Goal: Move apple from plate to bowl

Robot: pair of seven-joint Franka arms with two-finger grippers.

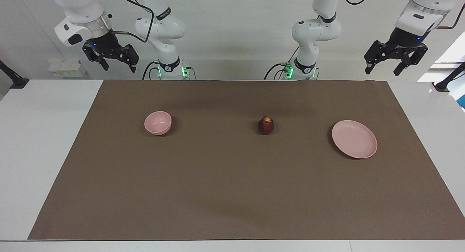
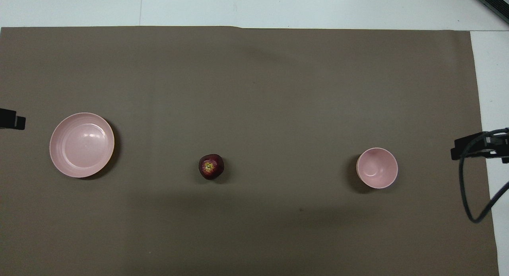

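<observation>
Currently apple sits upright on the brown mat — between empty plate and bowl, not on the plate. Left gripper and right gripper hang raised, fingers apart. Suggest vertical descent, pinching the apple's widest girth — it may roll.

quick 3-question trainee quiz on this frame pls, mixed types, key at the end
1. True or false: the apple lies on the plate.
2. What does the apple rest on? A) bowl B) brown mat C) plate
3. Fill in: both the left gripper and the right gripper hang raised and ____.

Key: 1 false; 2 B; 3 open.
</observation>
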